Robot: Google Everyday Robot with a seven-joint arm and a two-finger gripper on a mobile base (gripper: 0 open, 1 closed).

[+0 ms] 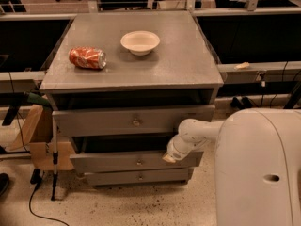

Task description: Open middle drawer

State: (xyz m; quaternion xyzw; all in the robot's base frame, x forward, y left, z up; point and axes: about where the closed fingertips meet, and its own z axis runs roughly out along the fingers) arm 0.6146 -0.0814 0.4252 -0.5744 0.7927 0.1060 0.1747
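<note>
The grey cabinet has three drawer fronts, each with a small brass knob. The middle drawer (117, 163) stands out a little from the cabinet, with a dark gap above it. My gripper (170, 157) is at the end of the white arm, at the right end of the middle drawer's top edge, right of its knob (139, 162). The tip seems to touch the drawer front. The top drawer (94, 121) is also pulled out a little, and the bottom drawer (113, 177) sits below.
On the cabinet top (188, 65) lie a crushed red can (88, 58) and a white bowl (140, 42). A wooden stand (40, 140) and cables are on the floor at the left. My white body (258, 168) fills the lower right.
</note>
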